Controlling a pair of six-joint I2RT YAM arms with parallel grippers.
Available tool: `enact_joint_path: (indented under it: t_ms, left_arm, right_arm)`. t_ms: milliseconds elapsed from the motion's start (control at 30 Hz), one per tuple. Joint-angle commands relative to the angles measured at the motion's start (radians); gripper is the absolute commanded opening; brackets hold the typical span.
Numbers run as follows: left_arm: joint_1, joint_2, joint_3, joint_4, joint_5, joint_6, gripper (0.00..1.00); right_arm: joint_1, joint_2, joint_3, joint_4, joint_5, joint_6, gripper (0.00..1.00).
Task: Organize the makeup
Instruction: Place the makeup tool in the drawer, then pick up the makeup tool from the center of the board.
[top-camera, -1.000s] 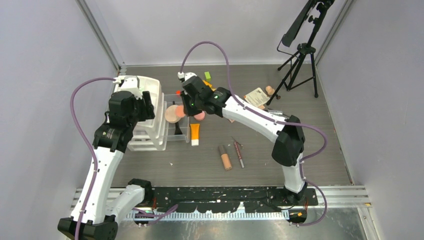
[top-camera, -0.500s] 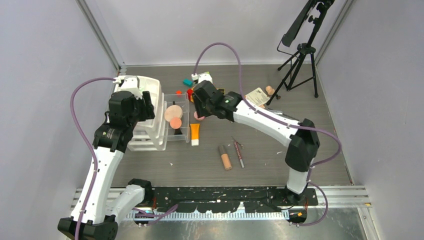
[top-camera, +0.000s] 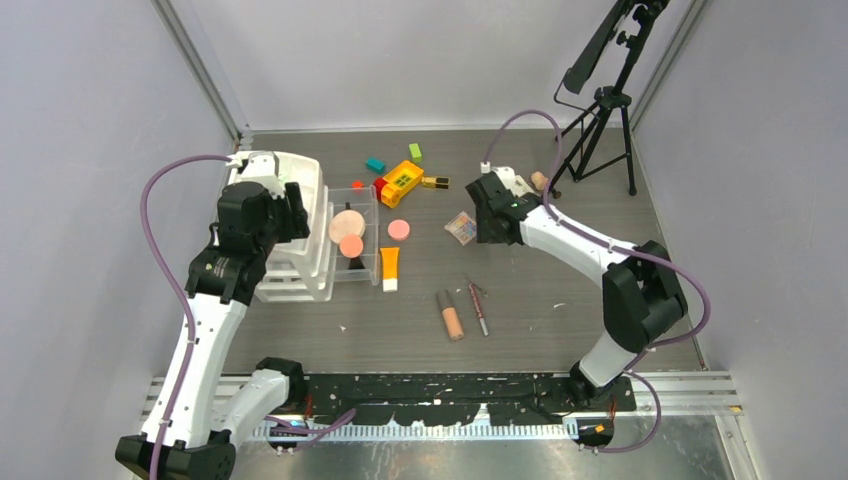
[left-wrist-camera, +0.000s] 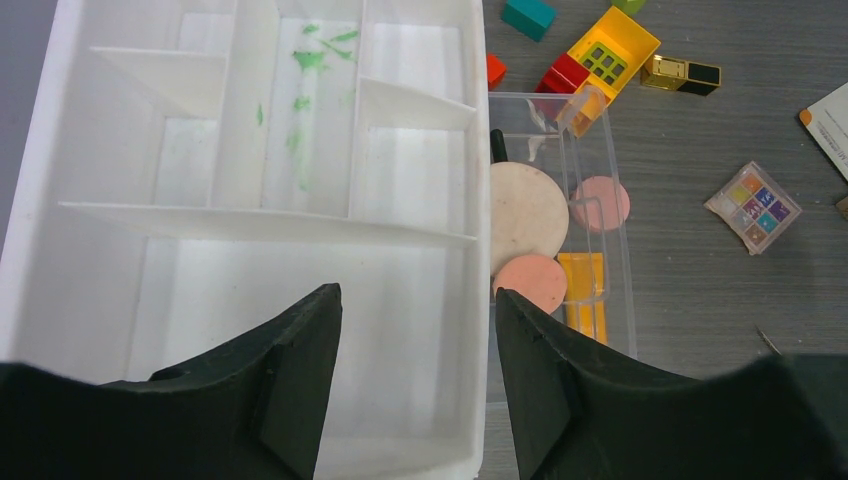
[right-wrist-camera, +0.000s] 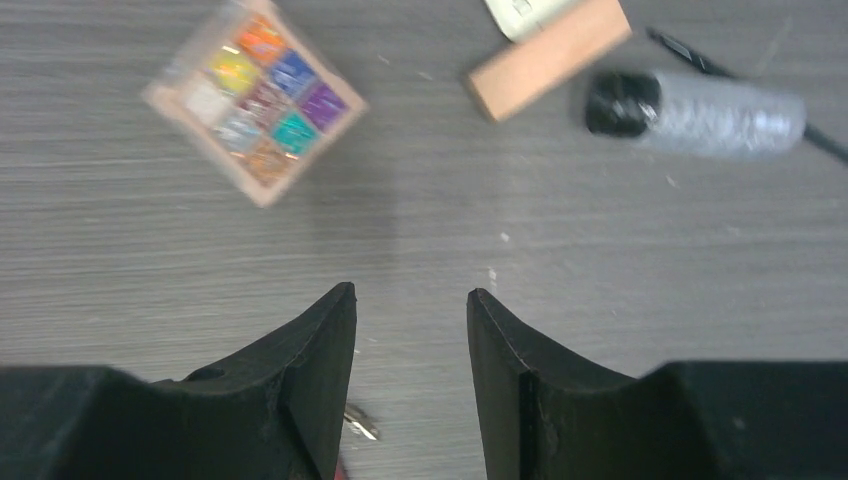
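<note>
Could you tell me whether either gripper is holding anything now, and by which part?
Nothing is held: the left gripper and the right gripper both stand open and empty.

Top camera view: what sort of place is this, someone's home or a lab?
Probably a robot lab cell, not a home: plain walls box in the table, the left arm and right arm are bolted to a rail, and a tripod stands behind.

Teal block (top-camera: 375, 165) and green block (top-camera: 414, 151) lie near yellow toy brick (top-camera: 399, 181).
</note>
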Motion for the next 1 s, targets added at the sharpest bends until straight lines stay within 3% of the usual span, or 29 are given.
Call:
enact_joint_path:
  t_ms: [0,400,667,800,967]
  left_arm:
    - [0.005,-0.012,-0.001,0.04,-0.006,0.008,0.6]
    - [0.003,-0.008,-0.001,0.041,0.004,0.005,0.6]
    - [-0.001,-0.011,-0.001,0.041,0.006,0.004,0.6]
    - [-0.006,-0.009,-0.002,0.041,0.008,0.004,0.6]
    - [-0.006,-0.01,-0.001,0.041,0.005,0.005,0.6]
  right_arm:
    - [-0.087,-0.122,-0.092,0.077,0.008,0.092,0.5]
    - [-0.352,-0.3,-0.271,0.233,0.072,0.248,0.51]
    - [-0.491,-0.211,-0.256,0.372,0.087,0.276,0.5]
    - [-0.52,-0.147,-0.23,0.416,-0.015,0.221,0.47]
    - [-0.489,-0.108,-0.27,0.558,-0.272,0.151,0.47]
